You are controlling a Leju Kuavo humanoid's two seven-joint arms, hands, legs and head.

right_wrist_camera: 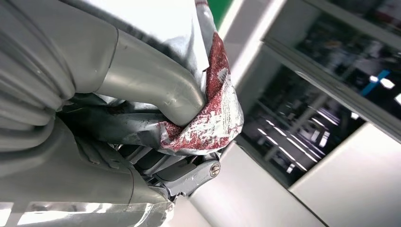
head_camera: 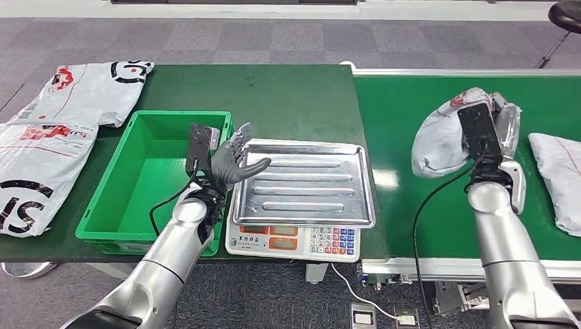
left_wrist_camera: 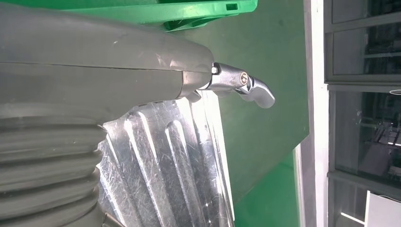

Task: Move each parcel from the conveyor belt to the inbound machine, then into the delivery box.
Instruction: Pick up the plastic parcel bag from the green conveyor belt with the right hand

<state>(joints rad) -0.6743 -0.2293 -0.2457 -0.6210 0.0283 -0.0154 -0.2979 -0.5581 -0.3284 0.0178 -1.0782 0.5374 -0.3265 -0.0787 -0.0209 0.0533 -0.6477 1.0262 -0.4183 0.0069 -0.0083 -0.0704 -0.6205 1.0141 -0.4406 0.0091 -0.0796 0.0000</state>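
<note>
A grey parcel (head_camera: 442, 140) is gripped by the right hand (head_camera: 488, 137) above the green conveyor belt (head_camera: 404, 116), the silver right arm (head_camera: 503, 253) being extended forward from the lower right. In the right wrist view the crumpled plastic wrap (right_wrist_camera: 208, 118), printed in red, is seen bunched between the thick grey thumb (right_wrist_camera: 151, 85) and the darker fingers (right_wrist_camera: 184, 175), so the hold is plainly closed on the parcel. A second parcel (head_camera: 558, 178) is laid flat on the belt just beside the held one, toward the right edge.

The left hand (head_camera: 229, 161) is raised over the far left corner of the scale's metal tray (head_camera: 308, 185), its fingers spread apart and nothing held; the left arm (head_camera: 171, 247) is bent upward from the lower left. In the left wrist view the ribbed tray (left_wrist_camera: 165, 165) is seen directly beneath the hand, with one finger (left_wrist_camera: 246, 85) extended past it.

The weighing scale (head_camera: 294, 240), with its keypad facing the robot, is set on the dark green tabletop (head_camera: 288, 96) between the belt and a green delivery box (head_camera: 147, 178). Flat printed mail bags (head_camera: 62, 116) are spread on the tabletop left of the box.
</note>
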